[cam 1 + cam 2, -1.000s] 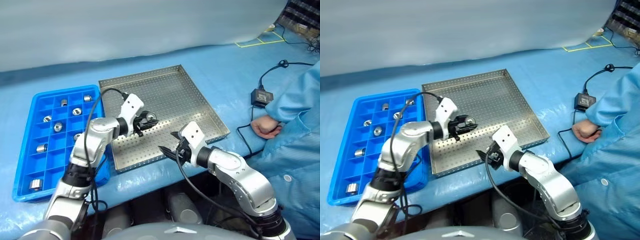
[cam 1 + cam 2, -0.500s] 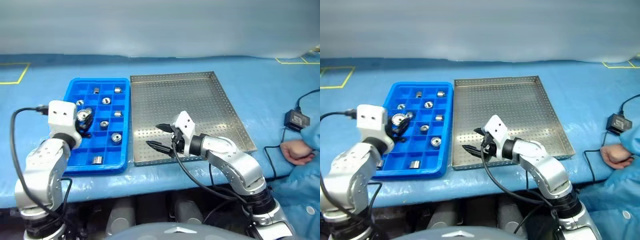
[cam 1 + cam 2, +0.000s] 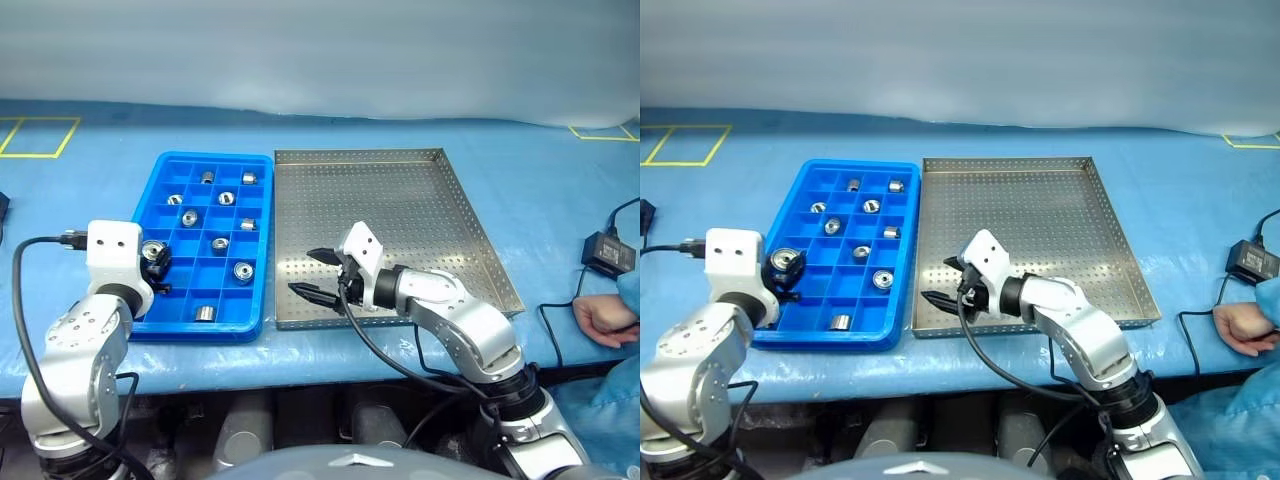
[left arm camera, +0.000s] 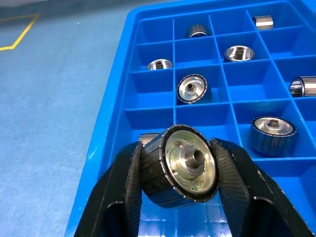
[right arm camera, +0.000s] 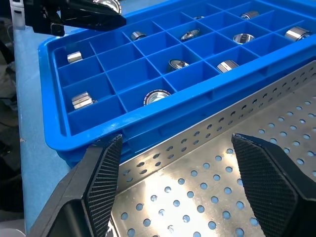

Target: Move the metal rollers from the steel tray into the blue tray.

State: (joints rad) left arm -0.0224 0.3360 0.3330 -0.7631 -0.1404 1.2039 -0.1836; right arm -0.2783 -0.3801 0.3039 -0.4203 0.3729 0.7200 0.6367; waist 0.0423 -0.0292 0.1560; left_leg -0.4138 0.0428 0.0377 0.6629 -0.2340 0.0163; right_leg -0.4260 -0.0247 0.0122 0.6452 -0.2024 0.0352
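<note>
The left gripper reaches level over the blue tray's near-left corner, clamping a roller. The right gripper, jaws spread and empty, hovers over the steel tray.

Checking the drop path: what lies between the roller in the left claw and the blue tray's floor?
Nothing. In the left wrist view the roller, clamped in the left claw, hangs over a bare compartment of the blue tray.

Head pair overhead; wrist cams low, close; all share blue tray.
</note>
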